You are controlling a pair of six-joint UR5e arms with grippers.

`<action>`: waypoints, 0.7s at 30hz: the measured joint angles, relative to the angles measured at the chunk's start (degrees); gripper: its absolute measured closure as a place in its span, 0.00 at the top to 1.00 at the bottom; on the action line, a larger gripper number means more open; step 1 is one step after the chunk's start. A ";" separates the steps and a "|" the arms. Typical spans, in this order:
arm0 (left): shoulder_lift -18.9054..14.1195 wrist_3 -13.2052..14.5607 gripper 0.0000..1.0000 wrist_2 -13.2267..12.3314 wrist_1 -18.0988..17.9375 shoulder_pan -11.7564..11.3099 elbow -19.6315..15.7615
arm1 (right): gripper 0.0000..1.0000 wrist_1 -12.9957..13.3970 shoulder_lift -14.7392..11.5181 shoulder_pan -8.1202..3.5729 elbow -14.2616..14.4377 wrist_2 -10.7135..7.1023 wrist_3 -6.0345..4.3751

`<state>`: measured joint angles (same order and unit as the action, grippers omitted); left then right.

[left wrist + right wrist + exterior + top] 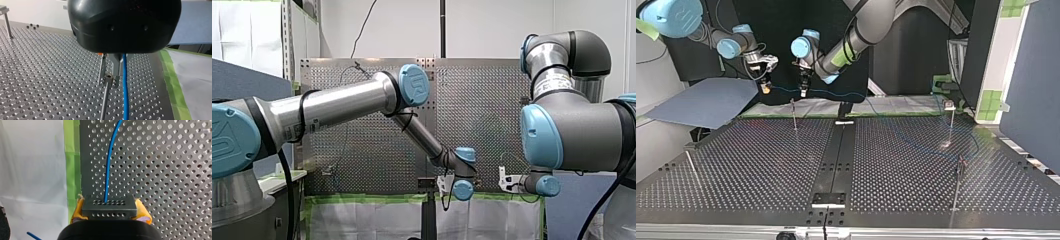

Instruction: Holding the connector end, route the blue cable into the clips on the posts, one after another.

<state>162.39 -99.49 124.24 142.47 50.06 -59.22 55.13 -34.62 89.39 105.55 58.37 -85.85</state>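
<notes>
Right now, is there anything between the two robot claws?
Only a stretch of the blue cable, running through the air from my right gripper to my left gripper. Nothing else lies between them. The top view shows it.

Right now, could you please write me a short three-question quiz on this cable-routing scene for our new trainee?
1. True or false: my right hand is closed on the connector.
2. Multiple choice: the pads on that hand are A) black, B) yellow, C) blue.
3. Short answer: in the top view, what spans the gap between my right hand and my left hand?

Key:
1. True.
2. B.
3. The blue cable.
</notes>
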 joint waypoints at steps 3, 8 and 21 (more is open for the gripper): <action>0.03 0.00 0.00 -0.09 0.00 -0.03 0.19 | 0.00 0.17 0.00 -0.26 -0.27 -0.55 -0.17; 0.04 -0.05 0.00 -1.06 0.00 -0.40 0.25 | 0.00 0.31 0.01 -0.43 -0.69 -2.26 0.07; 0.07 -0.12 0.00 -2.03 0.12 -1.13 0.27 | 0.00 -0.49 0.04 -0.23 -1.37 -3.60 1.37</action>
<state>162.46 -99.61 122.21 142.59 48.92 -58.95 54.64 -34.58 89.17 104.18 54.77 -84.48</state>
